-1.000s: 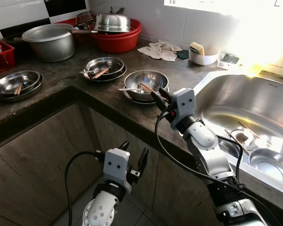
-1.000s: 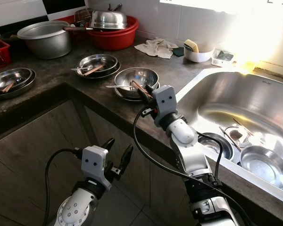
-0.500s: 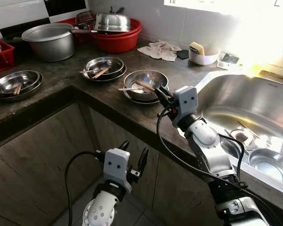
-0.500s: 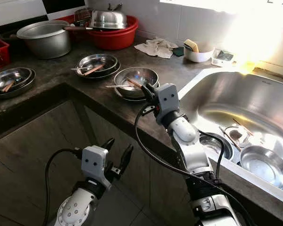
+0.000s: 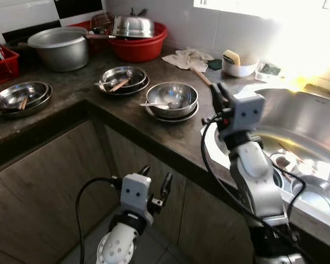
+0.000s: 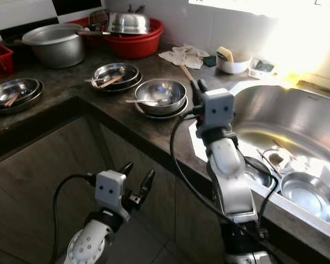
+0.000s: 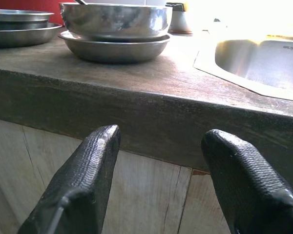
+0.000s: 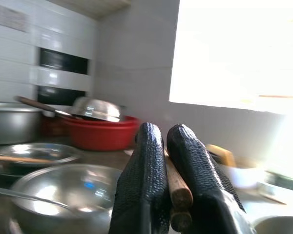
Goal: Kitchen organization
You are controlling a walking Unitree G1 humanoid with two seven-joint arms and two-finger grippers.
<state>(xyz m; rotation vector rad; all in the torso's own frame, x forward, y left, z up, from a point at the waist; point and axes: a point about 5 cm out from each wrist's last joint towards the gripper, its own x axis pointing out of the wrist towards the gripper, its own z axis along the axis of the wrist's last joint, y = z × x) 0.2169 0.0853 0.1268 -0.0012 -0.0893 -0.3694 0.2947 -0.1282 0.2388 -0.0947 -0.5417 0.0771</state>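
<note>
- Eye views: right gripper (image 5: 215, 94) is raised above the counter (image 5: 126, 118) edge, clamped on wooden chopsticks (image 5: 199, 74) that slant up and away from its fingers toward the white cloth (image 5: 187, 58). Steel bowl (image 5: 171, 97) w/ a spoon (image 5: 154, 104) sits on a plate just to the gripper's left; sink (image 5: 297, 129) just to its right, w/ a small steel bowl (image 6: 310, 193) in the basin below the arm.
- Eye views, cont.: left gripper (image 5: 154, 184) hangs low in front of the cabinet doors, under the counter edge, fingers spread, holding nothing.
- Left wrist view: both fingers (image 7: 80, 187) well apart; counter edge straight ahead of them, bowl-on-plate stack (image 7: 115, 29) above and beyond, sink rim (image 7: 254, 61) off to one side.
- Right wrist view: fingers (image 8: 141, 190) pressed tight round the chopsticks' butt ends (image 8: 178, 197). Beyond the tips: steel bowl, then red basin (image 8: 100, 134) w/ a steel lid on it.
</note>
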